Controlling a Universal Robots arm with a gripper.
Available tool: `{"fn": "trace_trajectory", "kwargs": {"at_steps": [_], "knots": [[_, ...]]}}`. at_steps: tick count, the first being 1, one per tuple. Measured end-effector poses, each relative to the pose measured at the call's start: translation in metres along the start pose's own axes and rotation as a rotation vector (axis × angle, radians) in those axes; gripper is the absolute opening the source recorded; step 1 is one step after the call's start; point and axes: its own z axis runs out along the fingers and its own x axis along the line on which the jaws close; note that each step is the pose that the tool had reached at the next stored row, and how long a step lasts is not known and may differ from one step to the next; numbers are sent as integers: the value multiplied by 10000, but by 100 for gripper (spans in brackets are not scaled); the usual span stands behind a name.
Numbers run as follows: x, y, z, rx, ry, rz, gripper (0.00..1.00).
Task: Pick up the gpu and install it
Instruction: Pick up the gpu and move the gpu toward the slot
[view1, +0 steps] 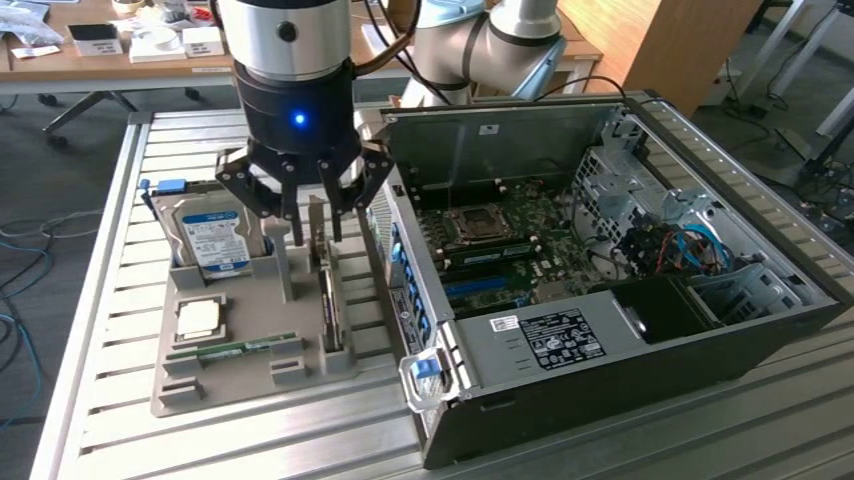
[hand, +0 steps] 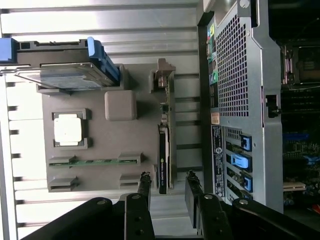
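exterior view, from its left: a boxy metal hard drive (view1: 214, 242) with a blue-white label stood on edge in a grey plastic parts tray (view1: 240, 385), with a square silver processor chip (view1: 198, 320) and a narrow green memory stick (view1: 248, 347) lying nearer the camera. along the tray's edge on that view's right, the gpu (view1: 328, 305), a thin green card with a black cooler, stood upright in its slot. the black multi-fingered gripper (view1: 310, 222) hung just above it, fingers spread, holding nothing. furthest right sat an open black computer case (view1: 601, 330).
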Motion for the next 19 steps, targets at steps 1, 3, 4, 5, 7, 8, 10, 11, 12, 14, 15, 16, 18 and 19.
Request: {"fn": "trace_trajectory", "kwargs": {"at_steps": [1,3,4,5,7,8,10,11,12,14,15,16,18,19], "knots": [[0,-1,8,-1,-1,0,42],[1,-1,28,2,2,0,42],[1,-2,41,2,1,0,42],[2,-3,54,2,1,0,42],[2,-4,79,2,2,-1,42],[2,-5,92,3,2,0,42],[3,-6,119,2,2,0,42],[4,-6,131,3,2,0,42],[4,-7,143,3,2,0,42],[4,-8,165,3,2,0,42],[4,-8,177,3,1,0,42],[5,-9,187,3,2,0,42],[5,-9,199,4,3,0,42],[5,-9,198,4,4,0,42]]}}
